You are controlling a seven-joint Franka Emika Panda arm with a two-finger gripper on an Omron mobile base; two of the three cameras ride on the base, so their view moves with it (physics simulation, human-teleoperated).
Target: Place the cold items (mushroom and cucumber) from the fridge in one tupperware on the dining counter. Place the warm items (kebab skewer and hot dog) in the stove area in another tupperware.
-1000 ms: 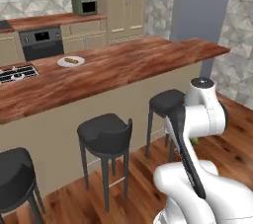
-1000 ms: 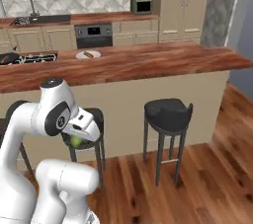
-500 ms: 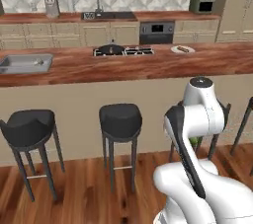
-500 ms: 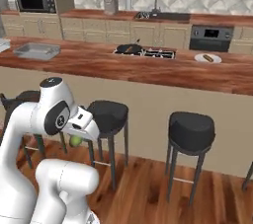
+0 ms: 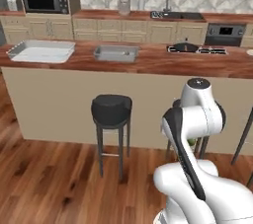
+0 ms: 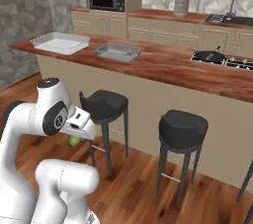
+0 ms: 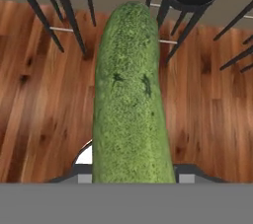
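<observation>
The gripper (image 6: 75, 136) holds the cucumber (image 7: 129, 99) between its jaws, low over the wood floor (image 7: 39, 109). The green cucumber sticks out long in the hand view, in front of two black stools (image 6: 104, 105). Right behind the stools is the dining counter (image 5: 148, 60). On its left end sit a white tupperware (image 5: 40, 51) and a grey tray (image 5: 116, 53).

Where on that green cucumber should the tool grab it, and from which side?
Around its straight middle, jaws closing across the narrow width from either long side. The cucumber is a long rounded cylinder, so its tapered ends would likely slip. The tool already carries it, running lengthwise ahead.
</observation>
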